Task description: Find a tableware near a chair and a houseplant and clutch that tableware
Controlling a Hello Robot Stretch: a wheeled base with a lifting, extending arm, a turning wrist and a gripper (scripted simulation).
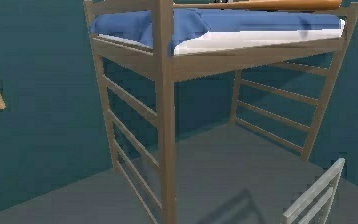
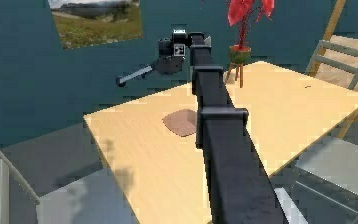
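My fingers (image 2: pixel 135 76) held nothing. The flat brown pad (image 2: pixel 179 122) on the bench (image 2: pixel 287 120), at their five o'clock, looked light, stiff and low; I judged its edge the best hold.

In the forward view the room is lit softly and rather dimly. The teal wall (image 1: pixel 37 150) is left dark, while the white mattress (image 1: pixel 257 40) of the loft bed (image 1: pixel 165 120) is caught brightest, as if by light from above. The grey floor (image 1: pixel 217 160) beneath it is shaded. The bed's outer posts are drawn leaning. In the arm side view the wooden table (image 2: pixel 287 120) is brightly lit, and a soft shadow is cast beneath its left corner.
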